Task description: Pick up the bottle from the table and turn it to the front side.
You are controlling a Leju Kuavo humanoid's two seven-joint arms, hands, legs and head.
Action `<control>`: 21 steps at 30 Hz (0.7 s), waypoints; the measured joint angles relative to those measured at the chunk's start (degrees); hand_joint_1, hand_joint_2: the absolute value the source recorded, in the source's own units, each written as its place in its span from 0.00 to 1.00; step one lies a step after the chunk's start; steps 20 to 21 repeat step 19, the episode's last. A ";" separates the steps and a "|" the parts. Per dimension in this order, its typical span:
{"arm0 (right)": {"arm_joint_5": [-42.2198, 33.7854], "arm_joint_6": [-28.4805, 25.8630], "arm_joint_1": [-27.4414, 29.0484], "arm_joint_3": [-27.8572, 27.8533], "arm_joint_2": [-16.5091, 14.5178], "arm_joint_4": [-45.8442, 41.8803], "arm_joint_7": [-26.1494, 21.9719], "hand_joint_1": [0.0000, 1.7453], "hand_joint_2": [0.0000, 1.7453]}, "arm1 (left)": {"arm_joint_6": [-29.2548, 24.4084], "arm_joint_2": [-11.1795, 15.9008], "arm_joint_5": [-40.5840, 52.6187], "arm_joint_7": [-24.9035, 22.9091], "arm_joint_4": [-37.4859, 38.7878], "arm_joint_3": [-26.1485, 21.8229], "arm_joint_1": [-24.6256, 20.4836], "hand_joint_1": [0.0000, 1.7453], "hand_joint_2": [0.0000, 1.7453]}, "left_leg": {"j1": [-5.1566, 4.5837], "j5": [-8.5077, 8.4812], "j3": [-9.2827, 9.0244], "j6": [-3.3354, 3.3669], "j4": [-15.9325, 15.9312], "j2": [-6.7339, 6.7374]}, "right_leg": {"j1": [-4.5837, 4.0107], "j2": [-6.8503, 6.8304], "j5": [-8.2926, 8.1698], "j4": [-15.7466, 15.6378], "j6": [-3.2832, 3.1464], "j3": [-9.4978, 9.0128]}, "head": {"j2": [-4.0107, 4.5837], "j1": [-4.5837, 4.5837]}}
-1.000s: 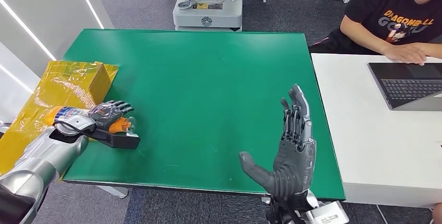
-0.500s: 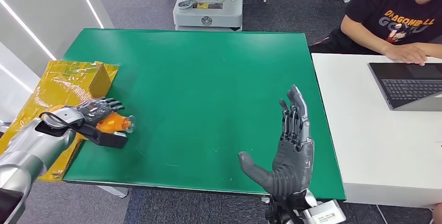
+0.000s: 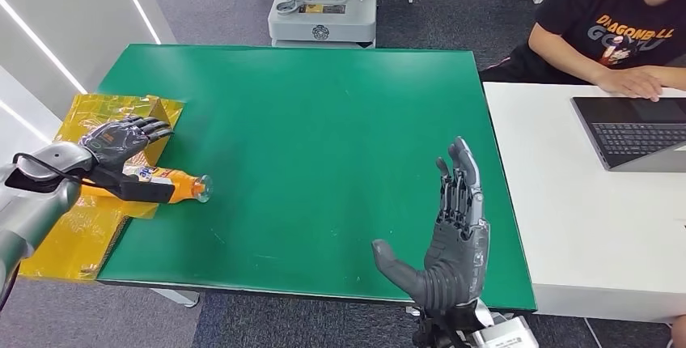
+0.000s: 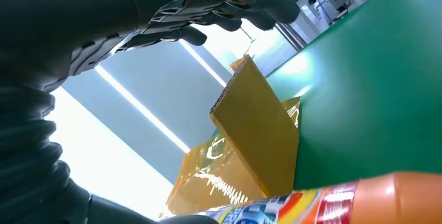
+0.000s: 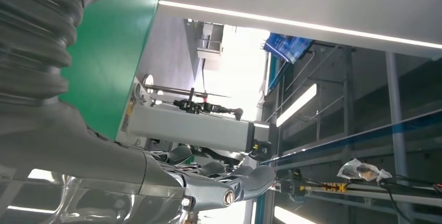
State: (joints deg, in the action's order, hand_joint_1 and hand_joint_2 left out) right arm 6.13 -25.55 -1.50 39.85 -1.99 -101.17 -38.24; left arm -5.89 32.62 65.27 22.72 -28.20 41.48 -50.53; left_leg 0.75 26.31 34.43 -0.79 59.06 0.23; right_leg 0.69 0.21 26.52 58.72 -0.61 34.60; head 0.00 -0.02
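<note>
The orange bottle (image 3: pixel 179 184) lies on its side at the left edge of the green table (image 3: pixel 323 121), its clear cap pointing right and its printed label facing up. My left hand (image 3: pixel 113 142) hovers just behind and left of it, fingers spread, with the dark wrist camera mount reaching along the bottle's near side. In the left wrist view the fingers (image 4: pixel 208 5) stand well apart from the bottle (image 4: pixel 365 198). My right hand (image 3: pixel 455 239) is held upright and open over the table's front right corner, holding nothing.
A yellow cardboard box on crinkled yellow foil (image 3: pixel 97 121) sits right behind the bottle at the table's left edge. A white desk (image 3: pixel 582 227) with a laptop (image 3: pixel 635 133) adjoins on the right, where a person (image 3: pixel 615 32) sits. A grey machine base (image 3: pixel 322 16) stands beyond the far edge.
My left hand has risen away from the bottle, still open. The bottle still lies on the table. The right hand has not moved.
</note>
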 joint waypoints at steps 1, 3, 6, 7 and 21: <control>0.08 0.03 0.06 -0.02 0.00 -0.04 0.03 0.00 1.00 | -0.37 0.10 -0.53 0.10 -0.41 -0.14 0.10 0.00 1.00 | 0.00 0.00 0.00 0.00 0.00 -0.01 | 0.00 0.00 0.00 0.00 0.00 0.00 | 0.00 0.00; 0.24 0.12 0.22 -0.11 0.00 -0.16 0.08 0.00 1.00 | -1.24 0.20 -1.75 0.50 -1.33 -0.60 0.35 0.00 1.00 | 0.00 0.00 0.00 0.00 0.00 -0.03 | 0.00 -0.03 0.00 0.00 0.00 -0.01 | 0.00 0.01; 0.37 0.25 0.45 -0.32 0.00 -0.34 0.10 0.00 1.00 | -1.87 0.21 -2.55 0.82 -2.54 -1.13 0.53 0.00 1.00 | 0.00 0.00 0.01 0.00 0.00 -0.03 | 0.00 -0.03 0.00 0.00 0.00 -0.02 | 0.00 0.00; 0.40 0.28 0.52 -0.37 0.00 -0.36 0.10 0.00 1.00 | -1.93 0.21 -2.61 0.84 -2.82 -1.20 0.56 0.00 1.00 | 0.00 0.00 0.01 0.00 0.00 -0.02 | 0.00 -0.03 0.00 0.00 0.00 -0.02 | 0.00 -0.01; 1.82 0.59 2.42 -1.06 0.00 -1.19 0.01 0.00 1.00 | -14.49 -3.47 -19.99 8.69 -15.82 -8.97 12.70 0.00 1.00 | -0.09 0.07 -0.02 -0.03 0.01 -0.04 | 0.07 -0.04 0.08 -0.07 -0.01 -0.02 | 0.00 0.00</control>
